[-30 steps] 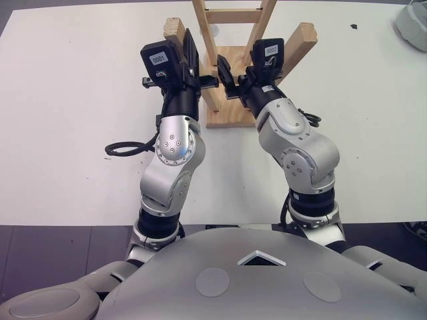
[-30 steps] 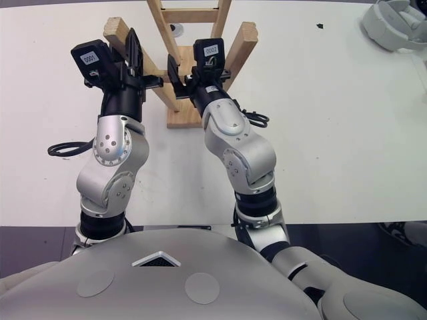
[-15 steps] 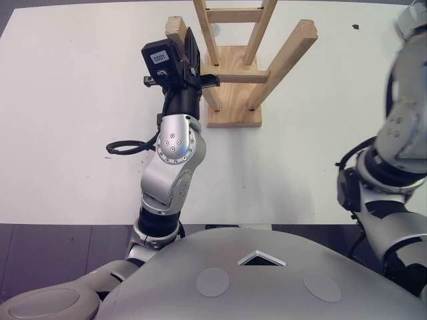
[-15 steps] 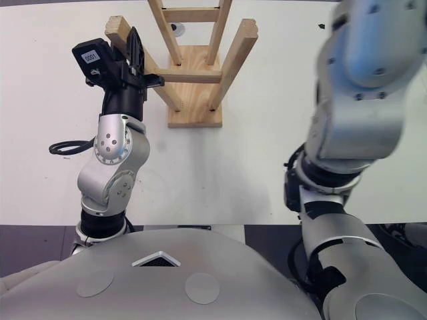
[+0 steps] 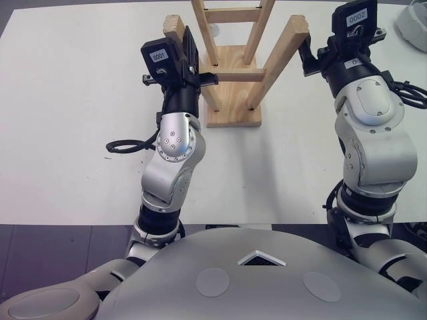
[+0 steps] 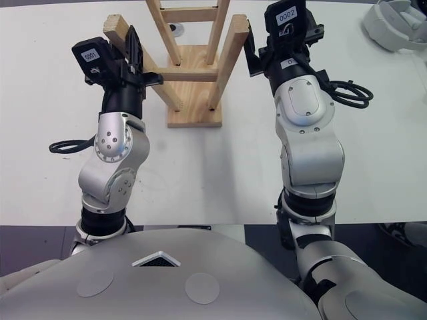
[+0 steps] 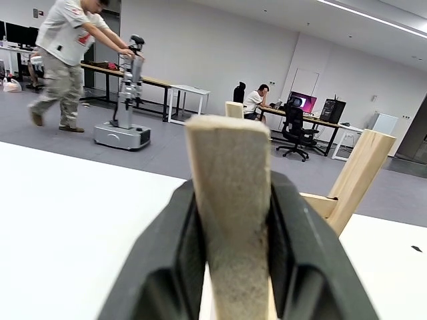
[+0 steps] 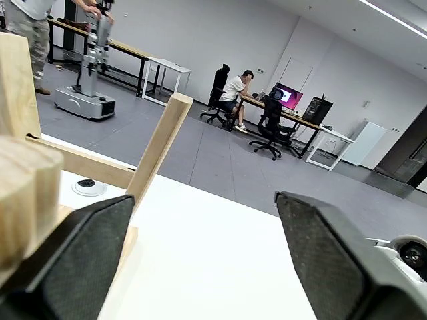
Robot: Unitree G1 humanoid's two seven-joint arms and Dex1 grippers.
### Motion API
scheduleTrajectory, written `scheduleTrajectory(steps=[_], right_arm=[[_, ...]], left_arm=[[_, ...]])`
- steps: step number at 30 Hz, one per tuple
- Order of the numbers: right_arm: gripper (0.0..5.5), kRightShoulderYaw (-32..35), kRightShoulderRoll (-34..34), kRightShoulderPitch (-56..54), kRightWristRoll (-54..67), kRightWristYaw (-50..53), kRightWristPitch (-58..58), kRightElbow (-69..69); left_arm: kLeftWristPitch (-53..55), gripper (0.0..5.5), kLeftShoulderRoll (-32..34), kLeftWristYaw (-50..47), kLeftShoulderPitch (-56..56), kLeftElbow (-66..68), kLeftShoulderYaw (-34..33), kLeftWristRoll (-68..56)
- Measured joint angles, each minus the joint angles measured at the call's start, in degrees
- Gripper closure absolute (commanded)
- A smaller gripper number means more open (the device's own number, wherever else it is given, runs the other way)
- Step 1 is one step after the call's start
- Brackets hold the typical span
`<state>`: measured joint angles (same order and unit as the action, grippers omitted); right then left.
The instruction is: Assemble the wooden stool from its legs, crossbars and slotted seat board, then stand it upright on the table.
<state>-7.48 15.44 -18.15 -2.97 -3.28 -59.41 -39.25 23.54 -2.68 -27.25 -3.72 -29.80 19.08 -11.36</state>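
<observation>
Now in hand: by my reading the stool is already put together and stands upside down, so what remains is turning it over; this moment looks like the end of the left hold.
Table: white; the stool sits near its far middle, between the two arms.
Left gripper: clamped on the near-left leg, high up close to the leg's free end; the left wrist view shows the wood squeezed between both fingers.
Seat board: flat on the table, underside up, all four legs pointing upward and splayed out.
Crossbars: one joins the two near legs low down; another joins the two far legs.
Near-right leg: free, with nothing gripping it.
Right gripper: fingers spread wide, holding nothing; it hangs just beside the top of the near-right leg, on the leg's outer side, with the leg end close to one finger but not between the two.
Turning the stool over still calls for: bringing the right gripper inward until that leg lies between its fingers, closing on it at a height matching a fresh left hold, then lifting and rotating both arms together so the seat ends on top.
Care: uneven pulling could rack the frame or loosen a joint.
</observation>
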Motion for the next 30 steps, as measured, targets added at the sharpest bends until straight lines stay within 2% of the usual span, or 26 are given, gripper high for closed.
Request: scheduleTrajectory(steps=[9,10,12,18,24,27,30], right_arm=[[1.56,-2.05,0.85,-0.2,-2.67,0.03,-1.75,0.0],[1.56,-2.27,1.19,-0.16,-3.3,0.0,-1.69,0.0],[1.56,-2.15,1.62,-0.08,-3.51,-0.2,-0.86,0.13],[1.56,0.98,2.11,0.88,-4.02,0.01,3.02,1.73],[1.56,3.37,1.99,1.66,-4.1,0.16,9.13,2.42],[1.56,7.25,2.26,2.11,-3.85,0.09,13.57,3.91],[1.56,14.09,2.01,-1.02,0.69,-1.62,16.75,7.93]], left_arm=[[0.2,4.46,0.11,0.49,-0.33,0.17,0.83,0.48],[0.36,4.09,0.12,0.85,-0.36,0.16,0.68,0.47],[4.34,3.71,0.07,2.42,0.29,2.34,0.29,-1.43],[6.54,2.67,-0.06,8.12,1.24,2.33,-1.28,-4.13],[7.58,1.52,0.74,13.48,-1.6,-4.81,-4.81,-4.93],[8.61,0.89,4.43,15.7,-5.58,-6.65,-10.38,-4.1],[6.4,0.4,9.85,17.93,-15.84,-2.06,-18.48,-2.57]])
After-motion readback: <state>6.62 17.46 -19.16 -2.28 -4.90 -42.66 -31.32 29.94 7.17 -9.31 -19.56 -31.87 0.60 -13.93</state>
